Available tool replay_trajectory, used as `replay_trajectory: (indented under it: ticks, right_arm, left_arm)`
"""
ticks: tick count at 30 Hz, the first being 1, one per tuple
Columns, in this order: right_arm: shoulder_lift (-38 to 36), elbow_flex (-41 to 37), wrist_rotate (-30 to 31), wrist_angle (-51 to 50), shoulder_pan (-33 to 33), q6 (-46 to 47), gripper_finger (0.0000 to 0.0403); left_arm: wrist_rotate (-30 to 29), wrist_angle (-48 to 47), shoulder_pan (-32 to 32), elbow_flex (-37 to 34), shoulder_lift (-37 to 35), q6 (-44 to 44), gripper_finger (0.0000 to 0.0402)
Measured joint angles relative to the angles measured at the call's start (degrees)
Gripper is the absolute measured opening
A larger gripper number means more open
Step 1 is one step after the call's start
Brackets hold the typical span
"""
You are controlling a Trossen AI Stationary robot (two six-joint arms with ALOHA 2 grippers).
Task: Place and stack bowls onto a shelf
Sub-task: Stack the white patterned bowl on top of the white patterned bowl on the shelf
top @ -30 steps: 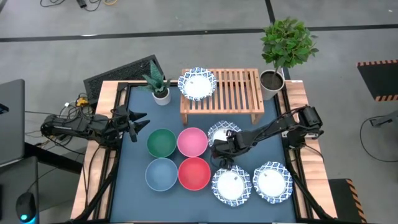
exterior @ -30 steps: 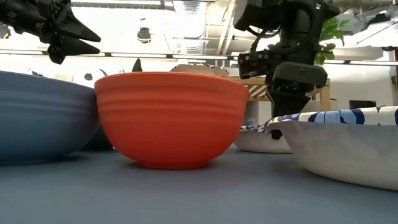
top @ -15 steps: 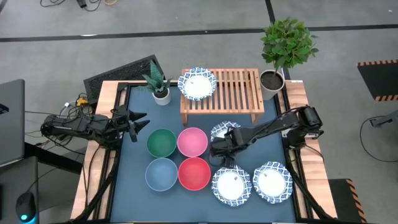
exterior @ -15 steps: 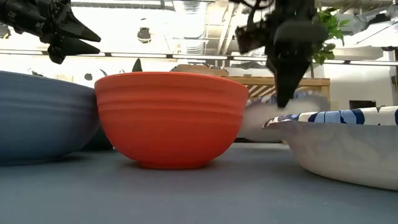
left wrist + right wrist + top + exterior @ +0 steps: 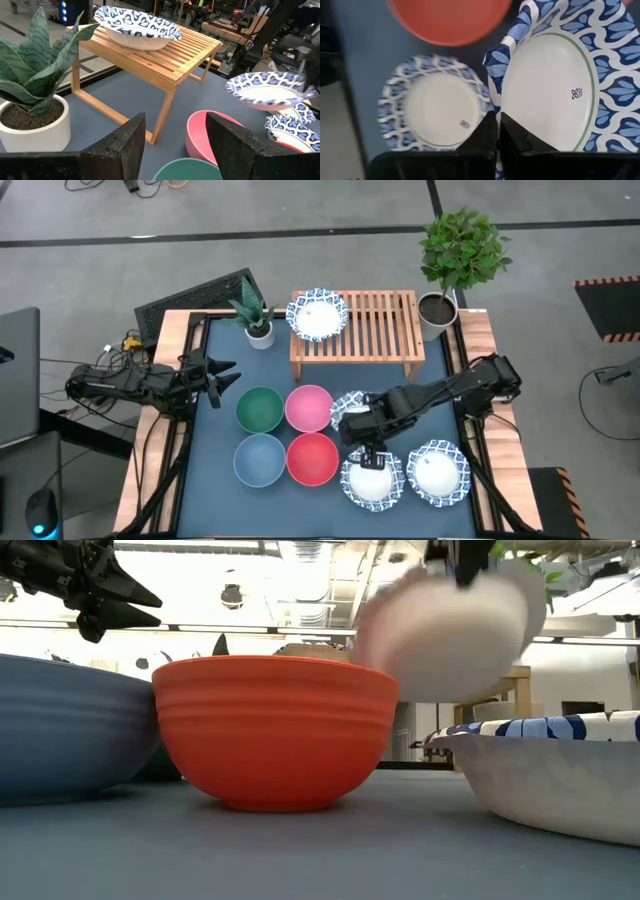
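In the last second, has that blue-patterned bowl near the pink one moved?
Yes. The right gripper has lifted the patterned bowl off the table, above the red bowl rim.

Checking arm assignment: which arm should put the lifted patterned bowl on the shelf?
Right. Its tool already grips the lifted patterned bowl by the rim; the shelf is close. The left tool hangs open at the table's left edge.

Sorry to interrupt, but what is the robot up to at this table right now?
The right gripper is shut on a patterned bowl, holding it lifted off the table. One patterned bowl already sits on the shelf. The left gripper waits open at the table's left edge.
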Motion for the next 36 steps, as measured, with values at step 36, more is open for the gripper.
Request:
replay_trajectory:
  ticks: [36]
  right_arm:
    - [0.02,25.49,24.82,12.5,-24.58,-50.11,0.0026]
  left_arm:
    - [-0.23,-3.19,0.0,0.0,-0.02,-0.17,0.0193]
